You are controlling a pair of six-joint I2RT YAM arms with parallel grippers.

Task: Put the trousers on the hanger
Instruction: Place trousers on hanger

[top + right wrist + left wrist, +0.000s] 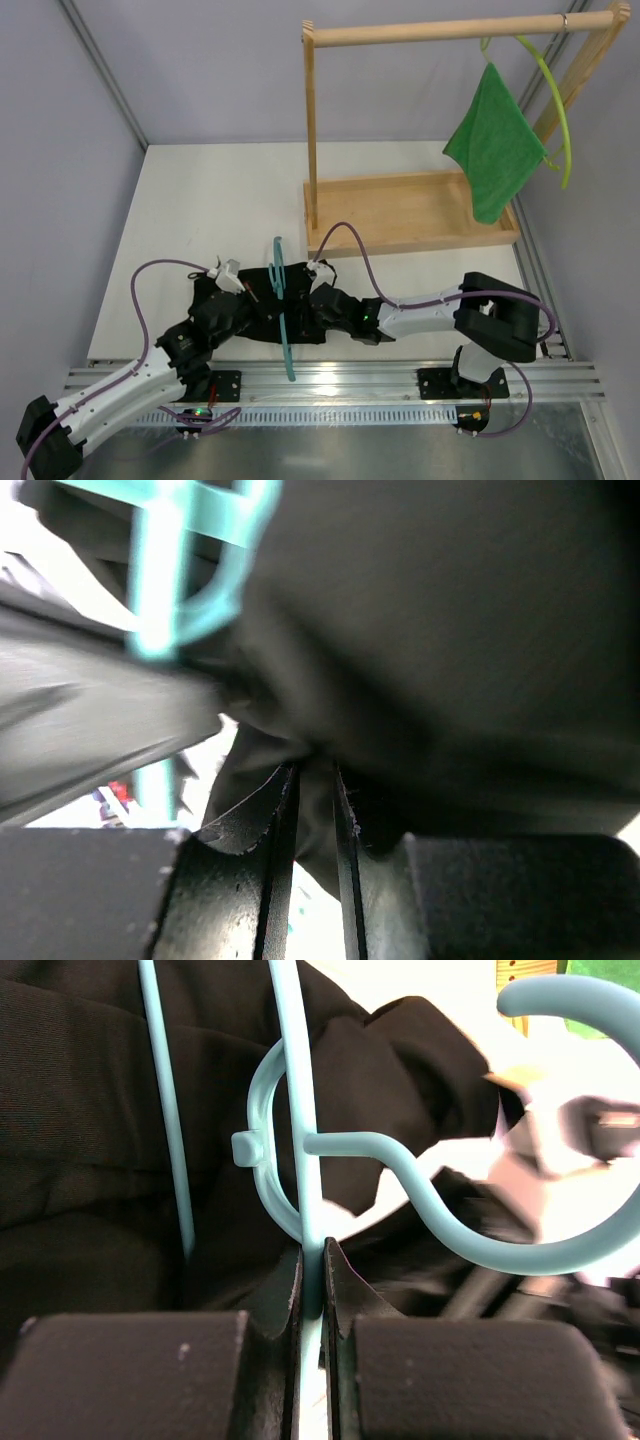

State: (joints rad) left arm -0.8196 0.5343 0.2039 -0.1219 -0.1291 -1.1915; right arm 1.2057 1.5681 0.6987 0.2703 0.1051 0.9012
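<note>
**Hanger clamped by left gripper, trousers pinched by right**

- Hanger (285, 330): long axis runs near–far across the tabletop (200, 200), one end toward the far side, other end reaching the near edge. From above it reads edge-on, as a thin line.
- Trousers (80, 1110): bunched black heap at the near middle of the tabletop, between the two arms. The hanger crosses the heap and fabric lies on both sides of it.
- Left gripper (312, 1270): jaws pressed tight on a thin bar of the hanger just below the hook's base.
- Right gripper (315, 780): jaws narrow, a fold of trouser fabric caught between them.
- Far right: wooden rack (410, 210) with tray base, well apart from the heap. A green cloth (495, 150) hangs from a yellow-green hanger (555, 100) on its top rail.
- White tabletop, grey walls, aluminium rail (350, 375) along the near edge.
</note>
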